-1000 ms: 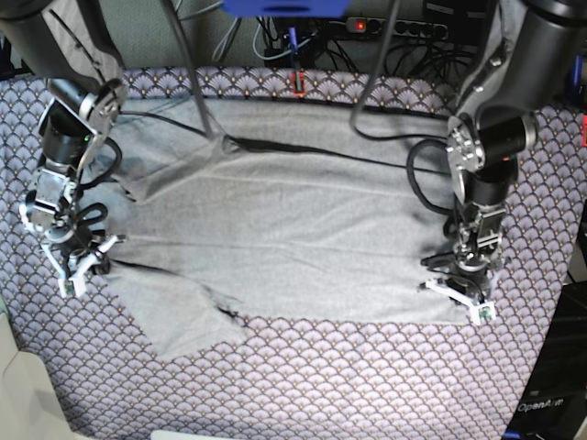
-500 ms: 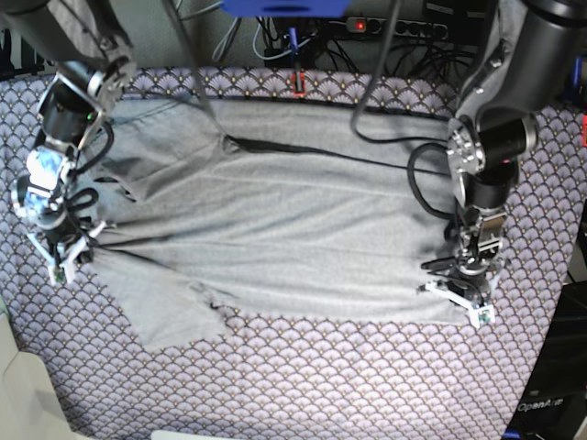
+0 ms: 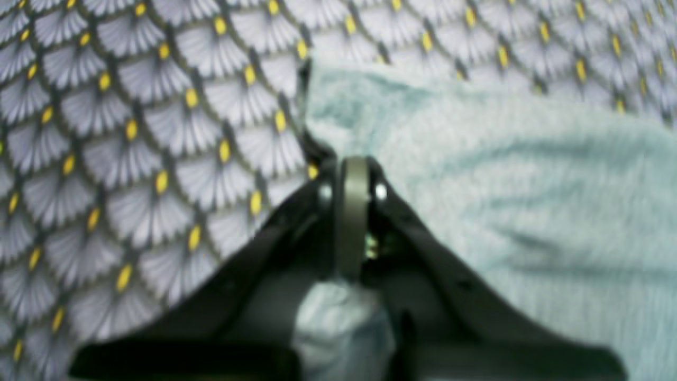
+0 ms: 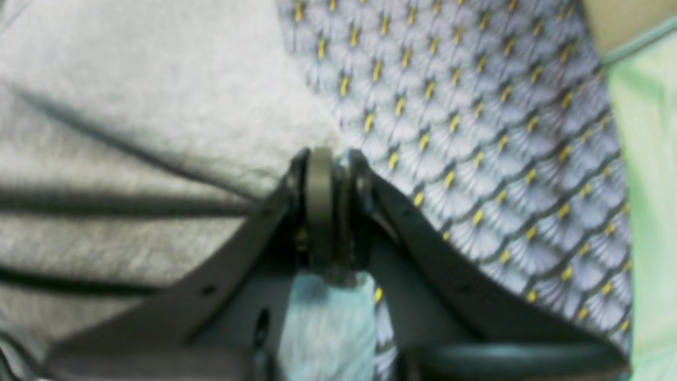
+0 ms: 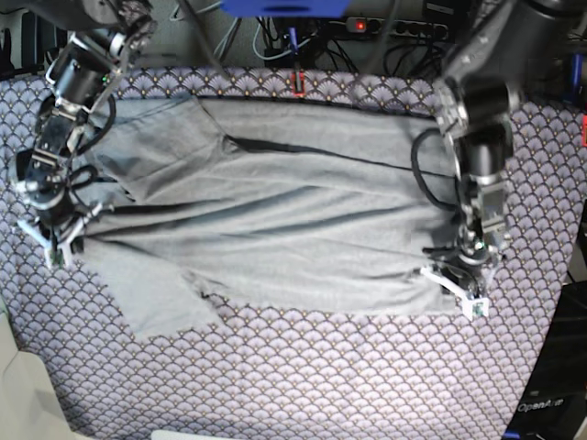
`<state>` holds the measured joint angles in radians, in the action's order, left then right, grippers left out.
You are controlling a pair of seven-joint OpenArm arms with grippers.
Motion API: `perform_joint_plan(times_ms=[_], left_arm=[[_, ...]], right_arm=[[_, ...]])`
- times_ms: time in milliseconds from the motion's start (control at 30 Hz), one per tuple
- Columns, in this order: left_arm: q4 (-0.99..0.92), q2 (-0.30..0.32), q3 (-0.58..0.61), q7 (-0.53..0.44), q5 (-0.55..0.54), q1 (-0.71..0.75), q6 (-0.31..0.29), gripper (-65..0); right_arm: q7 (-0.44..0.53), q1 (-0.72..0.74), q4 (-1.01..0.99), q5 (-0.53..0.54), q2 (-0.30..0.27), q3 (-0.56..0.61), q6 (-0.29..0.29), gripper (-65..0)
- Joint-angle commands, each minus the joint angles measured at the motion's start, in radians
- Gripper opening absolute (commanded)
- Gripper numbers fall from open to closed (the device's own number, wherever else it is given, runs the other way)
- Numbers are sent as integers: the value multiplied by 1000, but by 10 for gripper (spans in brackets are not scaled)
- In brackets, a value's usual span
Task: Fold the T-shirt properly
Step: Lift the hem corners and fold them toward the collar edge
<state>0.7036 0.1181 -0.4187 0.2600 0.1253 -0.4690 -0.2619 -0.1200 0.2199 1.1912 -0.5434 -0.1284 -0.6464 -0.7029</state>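
on scalloped purple cloth (image 5: 303,376), grey t-shirt (image 5: 275,229)

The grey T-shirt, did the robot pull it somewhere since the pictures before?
Yes. The right tool, shut on the plain light heather-grey knit T-shirt, rose and moved a little outward toward the table's edge, pulling that end and its sleeve along and stretching the cloth. The left tool kept its pinch on the opposite corner and barely shifted. The purple scallop-patterned table cloth stayed put.
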Motion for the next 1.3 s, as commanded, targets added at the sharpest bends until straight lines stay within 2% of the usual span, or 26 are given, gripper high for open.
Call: perform_joint_plan(times_ms=[0,67,167,333,400,667,900,1000,1267], left_arm=[[87,-2,-1,-11,-5,6,-3,-650],[247,-27,-1,48,-5,66,-3,-650],[390,-42,4,117,-5,123,-17,-650],[574,-50,1,172,-5,206,-23,-650],[624,-48,1,187,-5,227,-23,-650],[718,-45,-32,209,-5,296,-23,-650],[781,-47,-72,230,-5,342,-86,-650],[804,-47,-72,246,-5,362,-86,-650],[844,-48,-84,246,-5,405,-86,-650]], right_arm=[[24,20,23,12,-12,0,5,-621],[24,14,23,12,-1,-3,5,-621],[26,2,25,12,0,-2,5,-621],[33,-44,66,15,8,-2,5,-621],[44,-49,106,12,34,-8,5,-621],[49,-147,299,15,78,-6,5,-621],[50,-228,404,44,86,-2,5,-641],[50,-273,447,82,85,-3,5,-642],[50,-376,528,85,108,-8,5,-644]])
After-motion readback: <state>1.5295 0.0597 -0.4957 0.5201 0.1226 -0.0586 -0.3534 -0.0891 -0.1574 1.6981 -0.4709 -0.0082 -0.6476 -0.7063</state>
